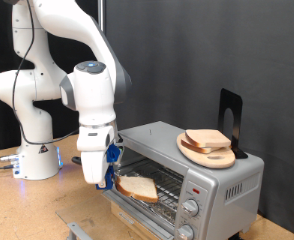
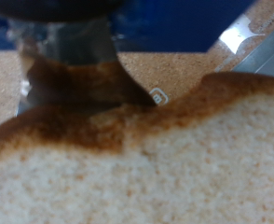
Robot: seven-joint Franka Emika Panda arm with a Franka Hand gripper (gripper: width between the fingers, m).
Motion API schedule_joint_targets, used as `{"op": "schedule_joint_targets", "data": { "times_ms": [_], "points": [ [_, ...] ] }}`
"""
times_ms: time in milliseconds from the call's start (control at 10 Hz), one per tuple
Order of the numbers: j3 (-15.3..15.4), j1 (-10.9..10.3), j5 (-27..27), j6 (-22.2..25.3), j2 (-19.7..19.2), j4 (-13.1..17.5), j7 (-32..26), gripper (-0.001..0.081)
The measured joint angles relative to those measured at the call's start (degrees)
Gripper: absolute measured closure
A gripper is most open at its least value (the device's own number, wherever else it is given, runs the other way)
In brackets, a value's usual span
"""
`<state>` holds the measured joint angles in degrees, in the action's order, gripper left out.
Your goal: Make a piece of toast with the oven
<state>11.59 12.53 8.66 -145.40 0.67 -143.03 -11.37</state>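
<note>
- Exterior view: pincer (image 1: 105, 180) down at the oven (image 1: 187, 170) mouth, letting go of piece of toast (image 1: 139, 187) over the wire rack (image 1: 165, 188); wooden plate (image 1: 199, 153) w/ more bread on top. No readable writing.
- Wrist view: toast fills frame, finger (image 2: 67, 56) behind; small label illegible.

**No readable text in either view**

Nothing legible appears in the pictures. In the exterior view, the oven (image 1: 192, 170) at the lower right of the frame has two round knobs on its front panel, but any markings around them are too small to read. In the wrist view, a tiny pale mark (image 2: 157, 95) sits near the centre of the frame, too blurred to make out.
</note>
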Motion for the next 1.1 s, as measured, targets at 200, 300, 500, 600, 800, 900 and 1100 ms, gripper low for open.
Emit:
{"op": "schedule_joint_targets", "data": {
  "times_ms": [200,300,500,600,800,900,1100],
  "points": [
    [0.46,-0.06,1.01,-1.36,1.56,-0.87,-2.18,0.0423],
    [0.67,-0.17,1.91,-1.4,2.45,-1.33,-3.17,0.0423],
    [1.24,-0.74,4.04,-1.44,3.66,-2.08,-5.18,0.0423],
    [1.58,-1.33,5.16,-1.44,4.26,-2.34,-5.56,0.0423],
    [1.99,-1.81,6.22,-1.43,5.31,-2.58,-5.51,0.0423],
    [2.21,-1.9,6.27,-1.28,5.7,-2.7,-5.17,0.0423],
    [2.55,-1.98,6.83,-0.85,6.21,-2.97,-4.99,0.0423]
  ]
}}
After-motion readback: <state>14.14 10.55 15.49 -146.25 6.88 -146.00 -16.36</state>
